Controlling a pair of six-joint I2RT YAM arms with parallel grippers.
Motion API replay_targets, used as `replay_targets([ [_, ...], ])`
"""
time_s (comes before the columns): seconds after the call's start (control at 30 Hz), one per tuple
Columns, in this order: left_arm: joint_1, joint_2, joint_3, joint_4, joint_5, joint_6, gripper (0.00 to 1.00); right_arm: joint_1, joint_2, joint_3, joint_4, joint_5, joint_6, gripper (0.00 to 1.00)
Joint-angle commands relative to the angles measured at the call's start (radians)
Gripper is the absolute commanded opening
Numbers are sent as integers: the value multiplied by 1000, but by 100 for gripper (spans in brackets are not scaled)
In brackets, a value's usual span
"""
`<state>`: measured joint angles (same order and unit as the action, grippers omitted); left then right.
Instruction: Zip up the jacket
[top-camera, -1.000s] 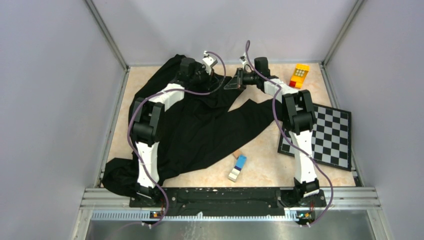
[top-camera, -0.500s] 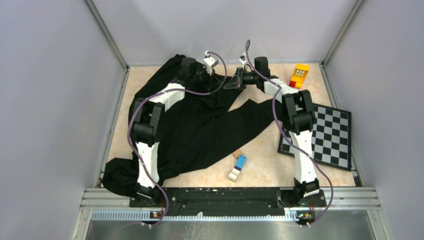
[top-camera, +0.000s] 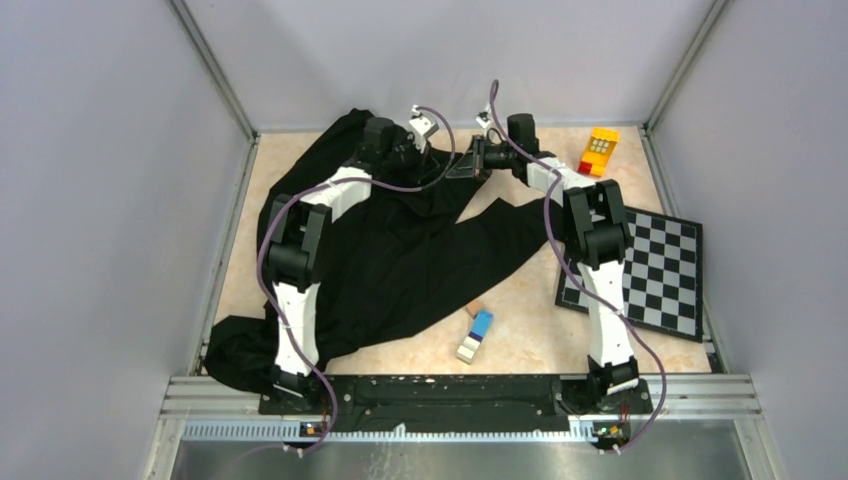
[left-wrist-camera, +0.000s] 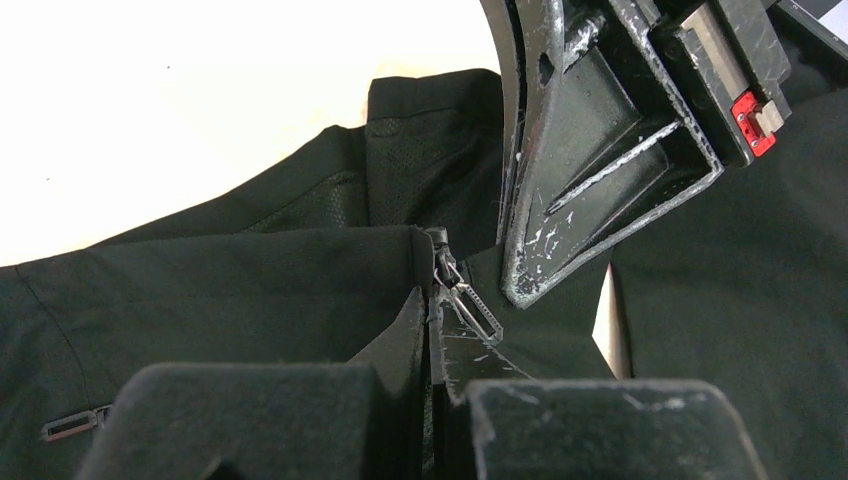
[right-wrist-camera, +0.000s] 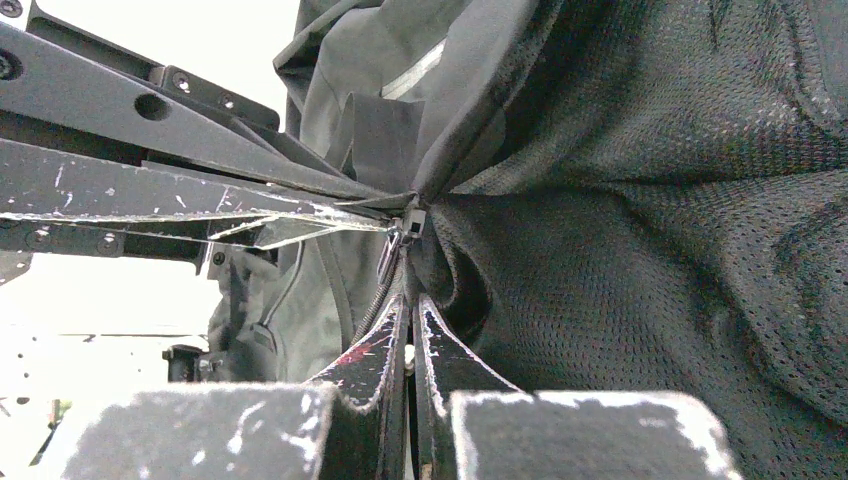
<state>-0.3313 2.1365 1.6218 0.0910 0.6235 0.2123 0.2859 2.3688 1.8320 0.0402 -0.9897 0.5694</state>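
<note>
The black jacket (top-camera: 400, 260) lies rumpled over the left and middle of the table. Both grippers meet at its far end. My left gripper (top-camera: 432, 160) is shut on the jacket's fabric along the zip line (left-wrist-camera: 435, 320), just below the zip slider (left-wrist-camera: 438, 262), whose metal pull tab (left-wrist-camera: 475, 312) hangs loose. My right gripper (top-camera: 463, 165) faces it, shut on the jacket's zip edge (right-wrist-camera: 408, 300) just below the slider (right-wrist-camera: 412, 220). Its fingers (left-wrist-camera: 560, 200) show in the left wrist view, tip close to the pull tab. Mesh lining (right-wrist-camera: 650, 250) fills the right of the right wrist view.
A yellow and red toy block (top-camera: 600, 150) stands at the far right. A black-and-white chequered board (top-camera: 650, 270) lies on the right. A blue and white block (top-camera: 476, 335) lies near the jacket's front hem. Grey walls enclose the table.
My right gripper has shifted slightly left, closer to my left gripper. Both stay shut on the jacket at the far end. The jacket has barely moved.
</note>
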Motion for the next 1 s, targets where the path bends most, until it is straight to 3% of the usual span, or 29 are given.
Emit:
replay_targets([
  [0.0,-6,-5,40,10,20,16,0,12,-73,15,46,-8,1,0],
  [0.97,-32,-60,-59,65,-57,92,0,-27,-95,-50,150,26,126,0],
])
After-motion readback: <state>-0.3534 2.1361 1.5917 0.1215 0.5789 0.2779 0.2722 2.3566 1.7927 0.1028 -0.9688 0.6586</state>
